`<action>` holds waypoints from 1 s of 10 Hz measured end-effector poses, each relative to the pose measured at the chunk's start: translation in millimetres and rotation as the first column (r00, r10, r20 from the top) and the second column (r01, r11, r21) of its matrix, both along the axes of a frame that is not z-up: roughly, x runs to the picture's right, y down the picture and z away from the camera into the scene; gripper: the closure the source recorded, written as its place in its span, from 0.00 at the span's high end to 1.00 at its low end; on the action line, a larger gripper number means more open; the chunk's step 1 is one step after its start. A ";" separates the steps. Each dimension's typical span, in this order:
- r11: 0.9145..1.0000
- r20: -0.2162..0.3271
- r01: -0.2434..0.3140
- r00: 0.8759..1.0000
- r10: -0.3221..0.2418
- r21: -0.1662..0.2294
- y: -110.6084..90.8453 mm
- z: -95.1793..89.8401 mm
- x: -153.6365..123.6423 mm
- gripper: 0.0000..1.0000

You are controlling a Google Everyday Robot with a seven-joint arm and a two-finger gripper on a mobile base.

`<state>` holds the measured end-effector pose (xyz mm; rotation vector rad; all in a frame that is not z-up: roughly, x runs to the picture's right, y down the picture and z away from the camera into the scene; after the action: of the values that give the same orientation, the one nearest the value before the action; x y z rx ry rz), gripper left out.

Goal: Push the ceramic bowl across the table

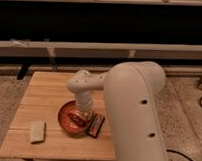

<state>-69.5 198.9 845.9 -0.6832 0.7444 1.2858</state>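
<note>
- Where the arm reaches down over the tabletop (49,88), the end effector (83,116) sits inside the ceramic bowl (69,119); whether it is apart or together, I cannot tell.
- The ceramic bowl rests around the middle of the tabletop.
- A dark rectangular packet (96,126) lies just beside the bowl's right rim.
- A pale block (37,131) lies well apart at front left.

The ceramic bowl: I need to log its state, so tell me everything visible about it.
The ceramic bowl is round, shallow, glossy orange-red, with a darker streak inside. It sits upright on the table, near the middle. The gripper reaches down into its right side. A dark packet lies against its right rim.
</note>
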 end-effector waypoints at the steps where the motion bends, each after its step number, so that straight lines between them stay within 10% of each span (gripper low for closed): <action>1: 1.000 -0.001 -0.001 1.000 0.001 0.000 0.0 0.0 0.8 0.00; 10: 0.997 -0.060 -0.079 0.995 0.079 0.004 -0.7 0.0 32.6 0.00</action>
<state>-36.9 198.2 845.9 -0.6802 0.7720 1.3839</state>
